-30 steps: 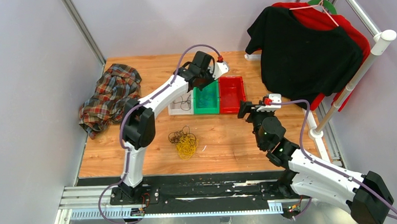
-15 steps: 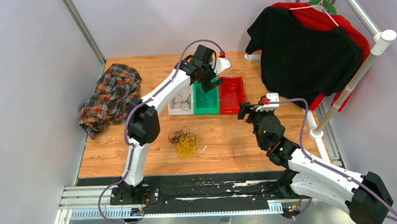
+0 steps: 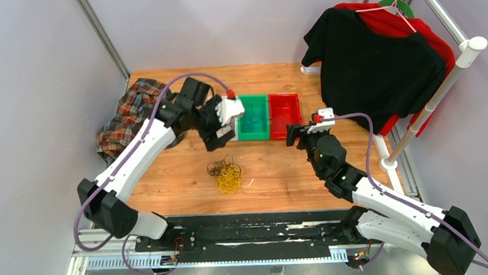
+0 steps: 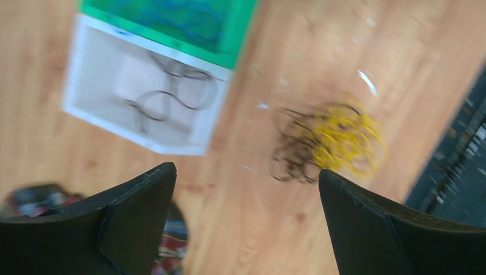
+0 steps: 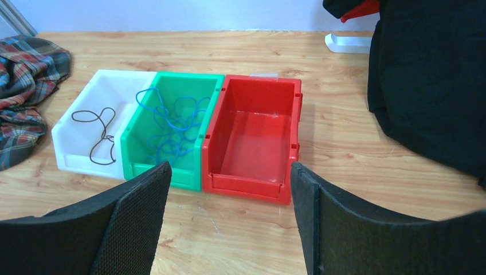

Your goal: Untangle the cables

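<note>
A tangled pile of yellow and dark brown cables point(image 3: 226, 175) lies on the wooden table in front of the bins; the left wrist view shows the pile point(image 4: 329, 140) blurred. Blue cables point(image 5: 172, 123) lie in the green bin point(image 5: 134, 134). Dark cables point(image 5: 97, 134) lie in the white bin point(image 5: 66, 134). My left gripper point(image 3: 218, 134) hangs open and empty above the white bin's front; in its own view the left gripper point(image 4: 245, 172) looks down on the bins and the cable pile. My right gripper point(image 5: 229, 172) is open and empty, just in front of the red bin point(image 5: 258, 172).
The red bin point(image 3: 284, 115) holds nothing. A crumpled plaid shirt point(image 3: 133, 118) lies at the table's left edge. A black shirt point(image 3: 376, 67) over a red one hangs from a rack at the right, beside a white post point(image 3: 429, 106).
The left arm swung from over the green bin back and left to the white bin's front. Its jaws went from shut to open. The right gripper edged slightly left.
</note>
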